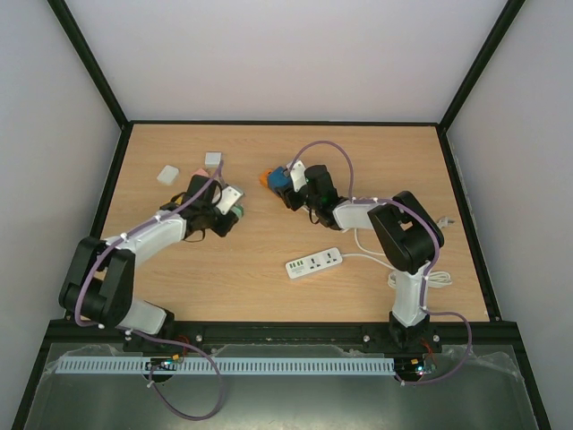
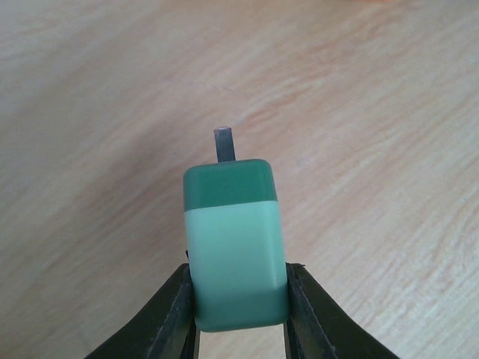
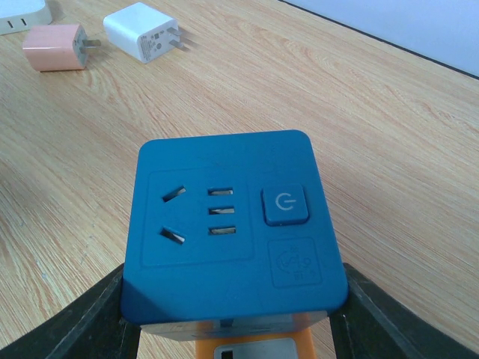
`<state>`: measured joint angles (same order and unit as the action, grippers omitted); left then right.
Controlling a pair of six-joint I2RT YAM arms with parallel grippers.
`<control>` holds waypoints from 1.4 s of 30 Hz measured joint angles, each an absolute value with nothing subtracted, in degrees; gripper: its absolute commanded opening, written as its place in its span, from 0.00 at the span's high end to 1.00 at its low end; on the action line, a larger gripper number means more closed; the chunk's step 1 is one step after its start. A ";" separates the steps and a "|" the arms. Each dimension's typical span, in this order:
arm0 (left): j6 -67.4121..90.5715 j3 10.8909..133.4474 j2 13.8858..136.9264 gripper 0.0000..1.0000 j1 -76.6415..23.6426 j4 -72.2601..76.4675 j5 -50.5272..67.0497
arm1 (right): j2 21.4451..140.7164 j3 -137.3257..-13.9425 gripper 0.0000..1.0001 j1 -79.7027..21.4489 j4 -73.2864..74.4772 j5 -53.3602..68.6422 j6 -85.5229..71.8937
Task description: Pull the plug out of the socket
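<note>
My left gripper [image 2: 238,303] is closed narrow on the green plug [image 2: 233,247]; one finger [image 2: 178,318] presses each flat side of its pale body, low down, so the dark cap and the bare prong [image 2: 225,142] stick out clear ahead of me; the prong touches nothing, with only wood grain beyond it. My right gripper [image 3: 228,329] stands about half wide, clamped on the blue socket cube [image 3: 224,224]; its fingers [image 3: 71,325] brace the lower corners, which leaves the face with the slots and the power button open to my camera; every slot there is empty. From above, my two hands sit apart over the table [image 1: 224,282], plug on the left, cube on the right; I judge the plug already off, since anchoring the cube in one hand is what gives the other something to pull against. Farther out lie a pink charger [image 3: 54,46] and a white charger [image 3: 138,31]; a white power strip [image 1: 314,262] lies nearer my bases, none of them touched.
</note>
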<state>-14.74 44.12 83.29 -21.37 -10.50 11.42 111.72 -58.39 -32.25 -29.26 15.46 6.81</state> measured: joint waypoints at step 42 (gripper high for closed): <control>-8.99 57.82 100.20 0.34 -2.59 -12.12 23.07 | 112.46 -59.46 0.98 -32.12 -28.86 17.37 7.51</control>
<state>-8.99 57.82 100.20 -2.59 -12.12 23.07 112.46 -59.46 -32.12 -28.86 17.37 7.51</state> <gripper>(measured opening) 0.637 0.590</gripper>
